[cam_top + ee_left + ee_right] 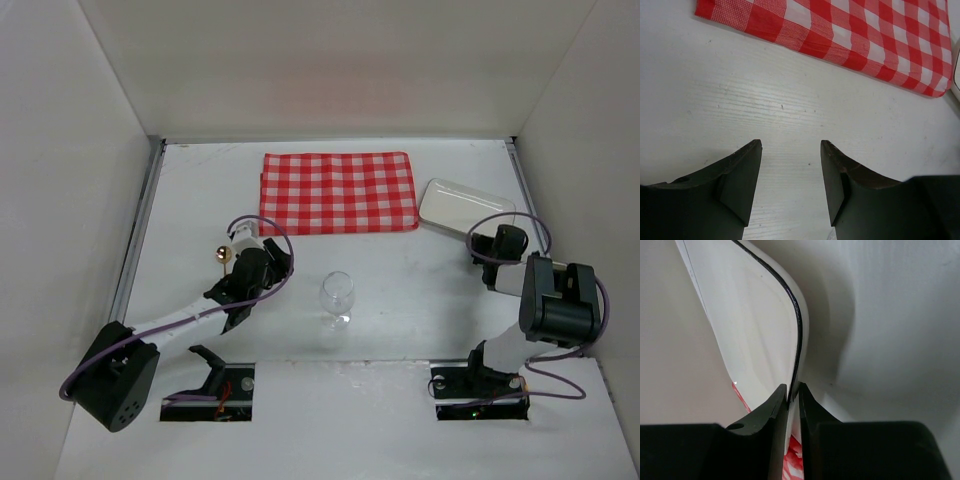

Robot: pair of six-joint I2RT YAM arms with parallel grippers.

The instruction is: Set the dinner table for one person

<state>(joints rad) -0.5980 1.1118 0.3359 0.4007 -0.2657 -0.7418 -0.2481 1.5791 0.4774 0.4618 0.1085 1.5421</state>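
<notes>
The dinner table (420,290) is a large white surface. A red-and-white checked cloth (338,192) lies flat at its far middle and shows in the left wrist view (840,30). A small white rectangular plate (465,205) sits to the right of the cloth, tilted. My right gripper (480,240) is shut on its near rim, and the right wrist view shows the jaws (793,392) pinching the dark-edged rim of the plate (755,315). A clear wine glass (337,297) stands upright in the middle. My left gripper (268,258) is open and empty over bare table (791,145), left of the glass.
White walls enclose the table on three sides. Metal edge strips (140,230) run along the table's left and right sides. A small shiny brownish round thing (223,254) shows beside the left wrist. Two cut-outs at the near edge hold the arm bases (480,385).
</notes>
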